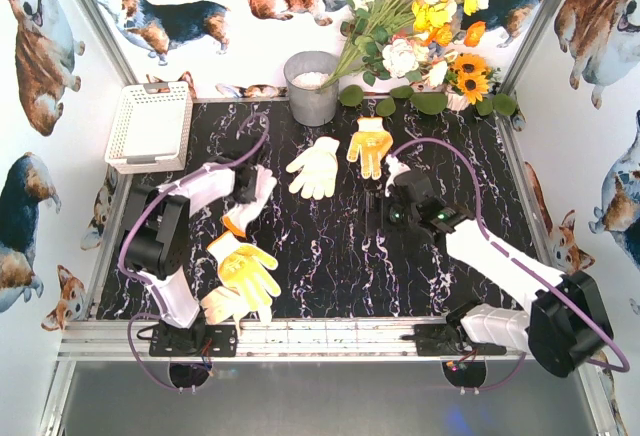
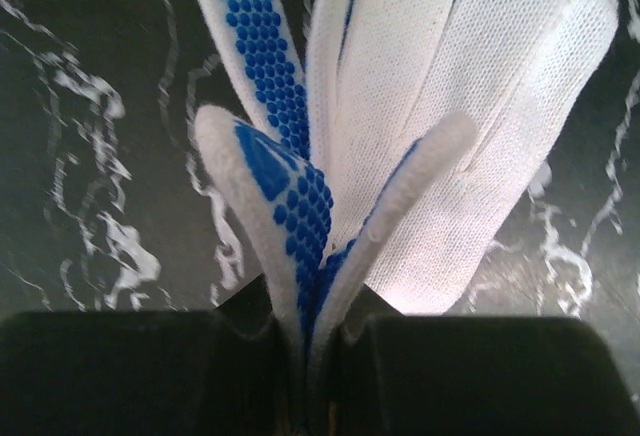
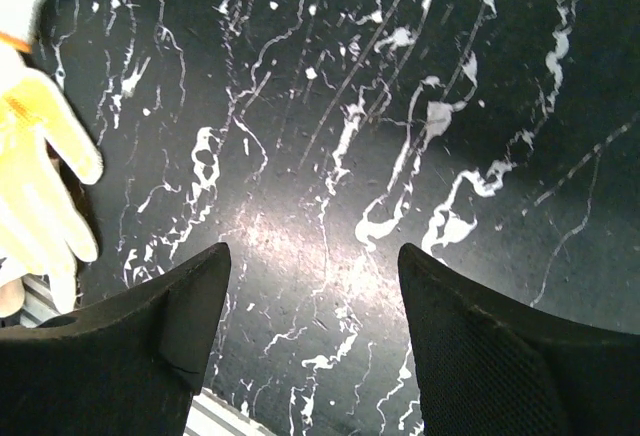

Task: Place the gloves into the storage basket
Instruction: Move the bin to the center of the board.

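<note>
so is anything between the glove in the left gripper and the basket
Nothing visible does. The left gripper is shut on the blue-dotted white glove, and only bare tabletop lies between it and the storage basket at the far left corner. The grey bucket stands further right.

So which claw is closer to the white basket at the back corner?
Left. The left claw, shut on a blue-dotted white glove, is a short way right of the basket. The right claw, open, hangs over the middle of the table, much farther off.
</note>
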`<state>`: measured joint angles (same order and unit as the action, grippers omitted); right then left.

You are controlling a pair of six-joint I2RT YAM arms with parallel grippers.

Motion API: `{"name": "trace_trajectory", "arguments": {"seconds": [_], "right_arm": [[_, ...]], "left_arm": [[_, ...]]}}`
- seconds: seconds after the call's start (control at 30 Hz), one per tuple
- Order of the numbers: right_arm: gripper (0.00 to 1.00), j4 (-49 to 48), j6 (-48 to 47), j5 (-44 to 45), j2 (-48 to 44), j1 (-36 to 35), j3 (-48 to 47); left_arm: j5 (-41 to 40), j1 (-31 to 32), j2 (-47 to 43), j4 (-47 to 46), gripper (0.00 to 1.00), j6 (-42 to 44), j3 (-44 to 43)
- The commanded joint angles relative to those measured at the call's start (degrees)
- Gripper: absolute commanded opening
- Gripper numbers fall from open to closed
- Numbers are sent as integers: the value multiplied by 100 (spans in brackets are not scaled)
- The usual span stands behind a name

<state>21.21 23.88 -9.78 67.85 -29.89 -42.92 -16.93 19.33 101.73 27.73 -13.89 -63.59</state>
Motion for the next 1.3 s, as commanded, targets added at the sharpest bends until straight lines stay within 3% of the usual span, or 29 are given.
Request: {"name": "trace_trajectory", "arguments": {"seconds": [0.0, 0.5, 0.97, 1.27], "right_arm": [[70, -68, 121, 347, -340, 18, 253], [74, 570, 103, 775, -1326, 53, 343], [74, 704, 258, 829, -1309, 71, 319], [74, 638, 383, 762, -1237, 71, 310]], "left_arm": [[159, -505, 165, -72, 0, 746, -453], [618, -1514, 1139, 525, 0, 1819, -2639], [767, -2169, 2002, 1152, 0, 2371, -4443], [1616, -2465, 2652, 1740, 0, 2716, -6048]]}}
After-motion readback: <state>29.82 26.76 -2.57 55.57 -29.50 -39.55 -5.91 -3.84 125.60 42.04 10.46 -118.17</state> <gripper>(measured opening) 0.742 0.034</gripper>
